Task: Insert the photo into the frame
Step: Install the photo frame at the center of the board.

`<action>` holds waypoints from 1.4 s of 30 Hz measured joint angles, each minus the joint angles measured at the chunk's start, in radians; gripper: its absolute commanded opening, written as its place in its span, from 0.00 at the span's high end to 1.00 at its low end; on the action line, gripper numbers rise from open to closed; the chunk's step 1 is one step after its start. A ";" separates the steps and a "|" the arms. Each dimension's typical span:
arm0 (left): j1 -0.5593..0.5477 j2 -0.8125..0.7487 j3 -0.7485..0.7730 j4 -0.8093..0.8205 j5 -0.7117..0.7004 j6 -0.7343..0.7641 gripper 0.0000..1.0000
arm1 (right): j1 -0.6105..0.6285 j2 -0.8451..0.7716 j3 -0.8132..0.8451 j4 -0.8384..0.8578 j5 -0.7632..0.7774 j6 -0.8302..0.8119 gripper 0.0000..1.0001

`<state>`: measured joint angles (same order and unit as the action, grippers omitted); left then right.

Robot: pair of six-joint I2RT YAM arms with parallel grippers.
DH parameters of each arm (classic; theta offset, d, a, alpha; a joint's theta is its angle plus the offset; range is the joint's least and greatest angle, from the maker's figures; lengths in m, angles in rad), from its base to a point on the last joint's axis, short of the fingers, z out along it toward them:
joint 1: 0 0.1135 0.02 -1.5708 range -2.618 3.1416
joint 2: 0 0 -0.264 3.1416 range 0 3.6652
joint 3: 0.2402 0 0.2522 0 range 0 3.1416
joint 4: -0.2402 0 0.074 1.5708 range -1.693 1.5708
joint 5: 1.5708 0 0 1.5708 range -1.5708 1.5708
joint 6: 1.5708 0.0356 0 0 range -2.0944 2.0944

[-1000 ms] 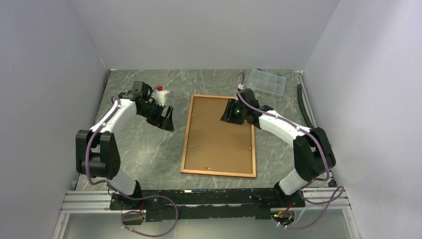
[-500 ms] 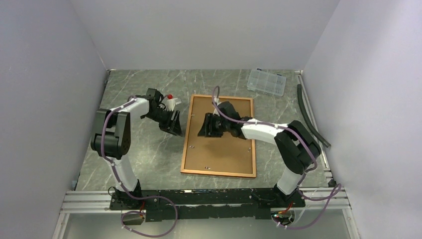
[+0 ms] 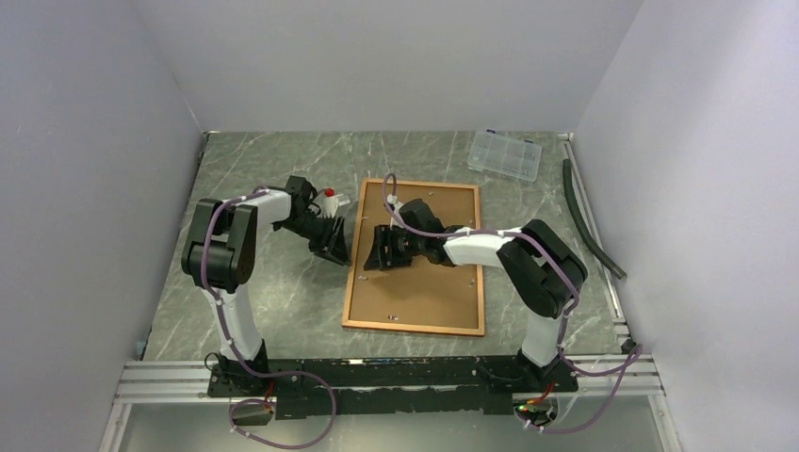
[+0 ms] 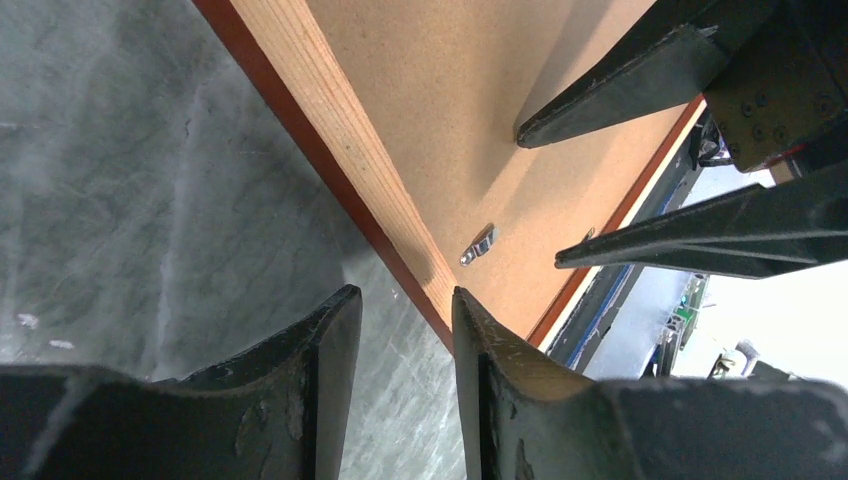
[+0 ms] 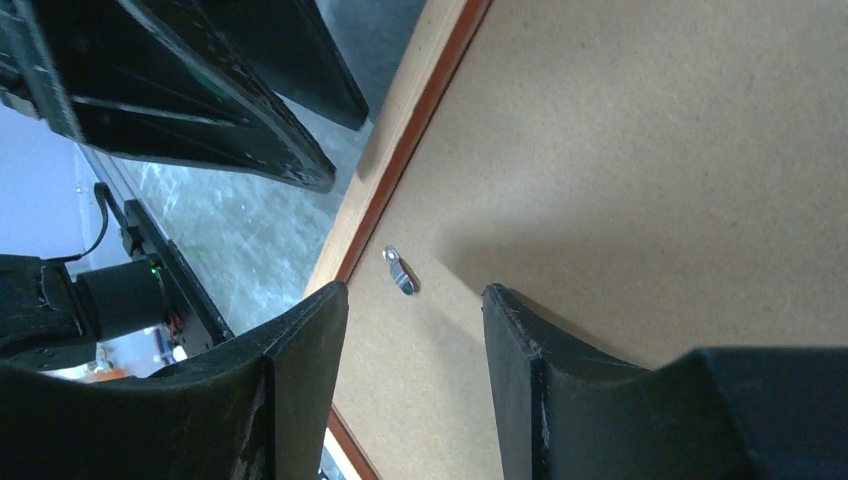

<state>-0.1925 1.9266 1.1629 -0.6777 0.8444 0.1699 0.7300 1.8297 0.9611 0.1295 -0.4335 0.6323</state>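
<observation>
Left tool [image 4: 404, 300], narrowly apart, at the frame [image 4: 340, 140] left edge over grey tabletop [image 4: 120, 200]; right tool [image 5: 415, 295], apart, above the backing board [image 5: 650, 150].

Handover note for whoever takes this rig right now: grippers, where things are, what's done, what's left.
Left gripper: open, empty, at the left edge of the frame.
Right gripper: open, empty, above the backing board, by a metal clip.
The frame lies back up on the table, board in it.
The photo: not in view; cannot tell whether it is inside.
Left: probably the clips.
</observation>
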 measured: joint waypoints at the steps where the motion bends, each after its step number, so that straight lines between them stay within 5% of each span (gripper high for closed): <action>1: -0.002 0.005 -0.001 0.003 0.001 0.000 0.58 | 0.000 0.004 0.007 0.001 -0.002 -0.008 0.44; 42: -0.019 0.034 -0.018 0.030 0.015 -0.018 0.70 | 0.074 0.071 0.060 0.018 -0.082 -0.068 0.56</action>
<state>-0.2111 1.9606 1.1446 -0.6476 0.8597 0.1520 0.8040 1.9011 1.0210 0.1471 -0.5156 0.5640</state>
